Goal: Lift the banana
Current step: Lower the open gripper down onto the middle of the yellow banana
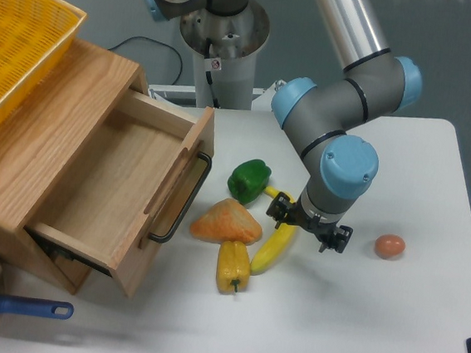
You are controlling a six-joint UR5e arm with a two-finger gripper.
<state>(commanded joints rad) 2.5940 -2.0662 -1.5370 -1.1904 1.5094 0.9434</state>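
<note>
The long, curved, bright-yellow toy banana [272, 245] lies on the white worktop [388, 325], unlifted. I see my end effector [308, 228] low over its upper end, fingers spread; closing and lifting remain.

One banana [270, 248], two peppers, green [249, 179] and yellow [234, 265], one orange wedge [226, 221], one egg [389, 246]

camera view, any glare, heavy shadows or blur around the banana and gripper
Camera view: even, soft lighting, no harsh glare on the white table. The long curved yellow toy banana and the black two-finger gripper look sharp, without motion blur. Only faint, diffuse shadows lie under the banana and the small brown egg. The gripper hides part of the banana's upper half.
</note>
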